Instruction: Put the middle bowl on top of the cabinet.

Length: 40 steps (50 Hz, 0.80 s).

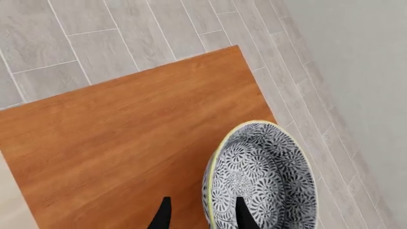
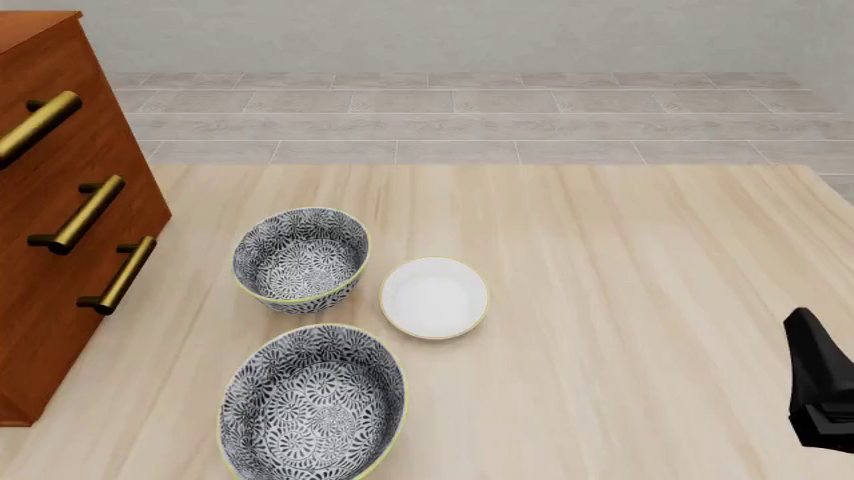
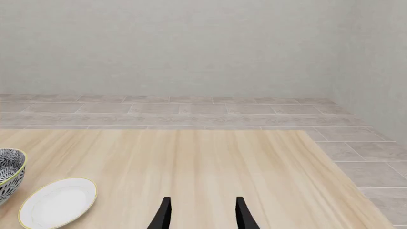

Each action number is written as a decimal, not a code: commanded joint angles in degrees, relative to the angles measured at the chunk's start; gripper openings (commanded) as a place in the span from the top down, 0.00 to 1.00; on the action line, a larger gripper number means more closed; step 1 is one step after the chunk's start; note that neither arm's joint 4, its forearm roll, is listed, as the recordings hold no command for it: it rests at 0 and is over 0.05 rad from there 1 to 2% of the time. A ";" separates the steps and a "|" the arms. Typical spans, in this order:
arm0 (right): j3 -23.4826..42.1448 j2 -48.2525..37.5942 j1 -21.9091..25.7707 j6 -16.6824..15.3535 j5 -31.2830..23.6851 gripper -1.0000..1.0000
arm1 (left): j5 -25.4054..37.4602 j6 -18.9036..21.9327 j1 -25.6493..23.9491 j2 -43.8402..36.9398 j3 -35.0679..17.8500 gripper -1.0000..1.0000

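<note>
One pale wooden table [image 2: 641, 300] fills the front view, with grey tiled floor and a plain wall behind it. One tall reddish-brown cabinet [image 2: 54, 250] stands at the table's left edge, and you can count three long brass handles [image 2: 80, 215] on its front, one above another. There are three patterned bowls in all, each dark grey and white with a thin yellow-green rim. Two sit on the table near the cabinet: the far bowl [image 2: 300, 258] and, closer to you, the near bowl [image 2: 314, 405]. The third, the middle bowl [image 1: 267, 181], appears only in the left wrist view, over the cabinet's flat top close to one edge, with floor tiles showing beyond; you cannot tell whether it rests on the wood or hangs just above it. One small white dish [image 2: 434, 297] lies just to the right of the far bowl, apart from it. Your left gripper [image 1: 202, 199] has its two dark fingers spread, one inside the middle bowl and one outside, the bowl's wall between them, not clamped. Your right gripper [image 3: 202, 199] is likewise released and holds nothing, low over bare table at the right edge, well apart from the dishes
</note>
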State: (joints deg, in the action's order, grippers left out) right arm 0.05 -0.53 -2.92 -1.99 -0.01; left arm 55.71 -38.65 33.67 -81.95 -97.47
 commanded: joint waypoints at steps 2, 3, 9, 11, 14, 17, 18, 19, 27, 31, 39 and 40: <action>0.00 0.08 -0.01 -0.05 -0.05 0.00 | -0.39 -0.97 -0.58 2.00 0.67 0.00; 0.00 0.08 -0.01 -0.05 -0.05 0.00 | -0.39 -0.97 -0.58 2.00 0.67 0.00; 0.00 0.12 -0.02 -0.02 -0.09 0.00 | -0.48 -1.13 -0.64 3.57 0.95 0.00; 0.00 0.16 -0.03 -0.01 -0.12 0.00 | -0.46 -1.21 -0.48 3.91 0.82 0.00; 0.00 0.13 -0.04 -0.01 -0.11 0.00 | -0.29 -1.40 -0.54 4.71 0.84 0.00; 0.00 0.17 -0.05 -0.01 -0.12 0.00 | -0.41 -1.61 -0.76 5.82 1.19 0.00; 0.00 0.17 -0.05 -0.01 -0.12 0.00 | -0.41 -1.61 -0.76 5.82 1.21 0.00; 0.00 0.13 -0.05 0.00 -0.09 0.00 | -0.44 -1.23 -0.30 6.21 0.90 0.00; 0.00 0.19 -0.07 -0.13 -0.17 0.00 | -0.46 -1.52 -1.76 9.44 2.09 0.00; 0.00 0.22 -0.09 -0.12 -0.20 0.00 | -0.43 -1.43 -1.75 10.12 2.03 0.00; 0.00 0.20 -0.17 -0.11 -0.19 0.00 | -0.83 -1.31 -1.77 12.03 2.85 0.00; 0.00 0.17 -0.18 -0.12 -0.15 0.00 | -0.78 -1.31 -1.85 12.31 2.89 0.00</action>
State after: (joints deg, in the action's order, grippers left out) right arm 0.05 -0.34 -3.02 -2.10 -0.17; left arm 55.16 -39.99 32.19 -72.17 -95.40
